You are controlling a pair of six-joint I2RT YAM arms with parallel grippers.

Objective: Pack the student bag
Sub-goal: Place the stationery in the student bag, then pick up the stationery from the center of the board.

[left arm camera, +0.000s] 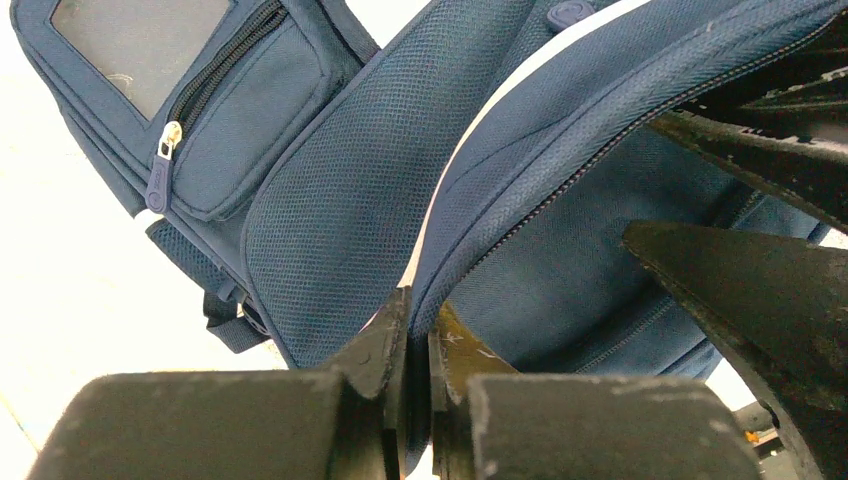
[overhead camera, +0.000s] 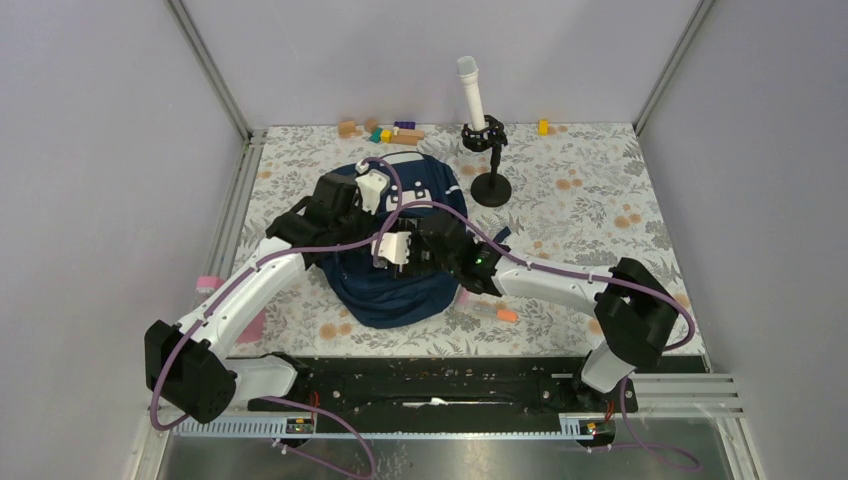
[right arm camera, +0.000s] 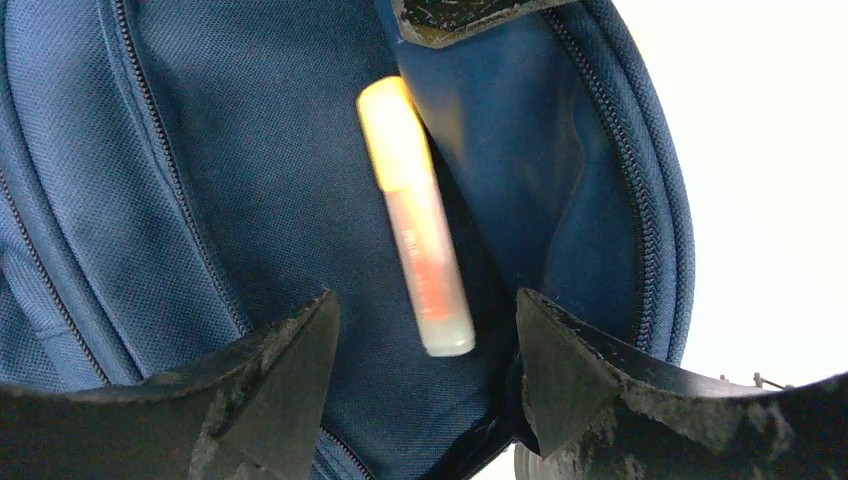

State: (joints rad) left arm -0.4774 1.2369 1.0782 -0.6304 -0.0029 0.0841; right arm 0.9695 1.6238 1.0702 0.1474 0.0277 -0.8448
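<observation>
While my left tool point(left arm camera: 422, 310) pinched the bag point(left arm camera: 340, 200) rim, my right tool point(right arm camera: 425, 300) gaped, marker point(right arm camera: 415, 215) loose between; holding that rim high seemed wise.

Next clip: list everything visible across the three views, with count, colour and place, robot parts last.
student bag: one, navy blue with white trim, left of the table's centre, main compartment open.
marker: one, orange with a yellow cap, blurred, in the bag's opening between the right fingers, touching neither.
second marker: one, orange, on the table at the bag's near right.
small blocks: about six, tan, teal, yellow, purple, along the far edge.
yellow block: one, apart at far right.
pink items: two, left table edge, too small to identify.
white cylinder: one, upright.
black stand: one, holding the cylinder, right of the bag's far end.
table: one, floral.
left gripper: shut on the bag's zipper edge.
right gripper: open over the bag's opening.
</observation>
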